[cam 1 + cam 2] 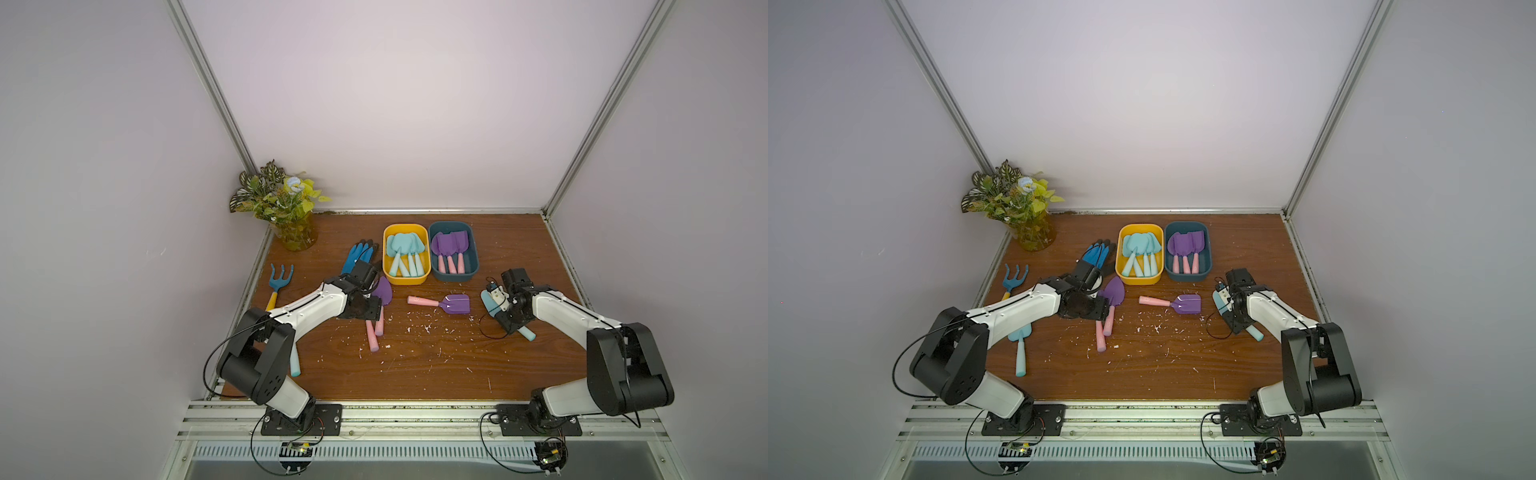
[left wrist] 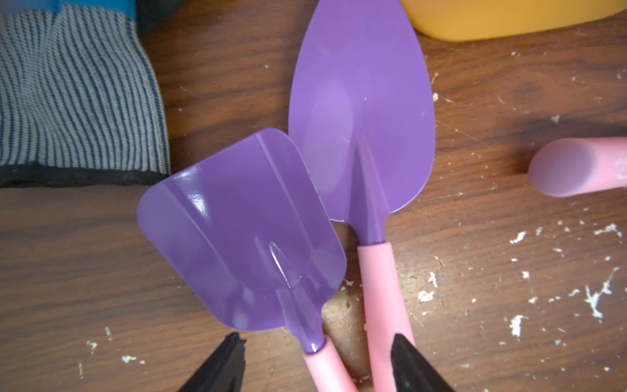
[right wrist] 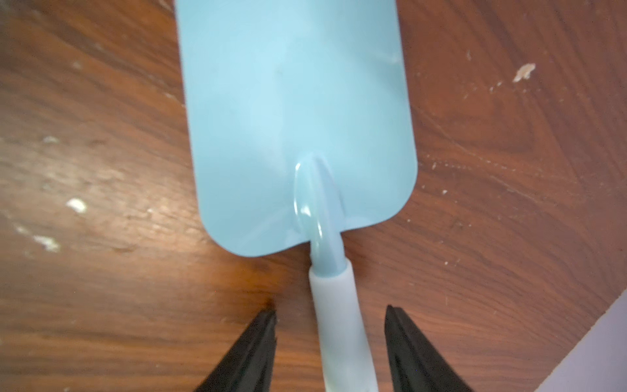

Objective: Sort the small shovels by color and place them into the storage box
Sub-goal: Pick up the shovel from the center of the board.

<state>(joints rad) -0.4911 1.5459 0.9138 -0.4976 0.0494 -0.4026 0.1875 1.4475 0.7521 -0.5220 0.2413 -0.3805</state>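
The yellow storage box (image 1: 405,281) holds several aqua shovels (image 1: 405,245); the dark teal box (image 1: 455,276) holds three purple ones (image 1: 451,245). My left gripper (image 2: 315,342) is open and low over two purple shovels with pink handles: a square-bladed one (image 2: 237,230) and a pointed one (image 2: 363,112). Both handles run between its fingers. My right gripper (image 3: 330,310) is open astride the pale handle of an aqua shovel (image 3: 291,118), with a gap on each side. Another purple shovel (image 1: 456,303) lies mid-table. An aqua shovel (image 1: 1020,353) lies under the left arm.
A blue rake with a yellow handle (image 1: 279,282) lies at the left edge. A blue glove (image 1: 357,255) sits just behind the left gripper, and a plant in a glass vase (image 1: 291,216) fills the back left corner. White flecks dot the wooden table (image 1: 415,361).
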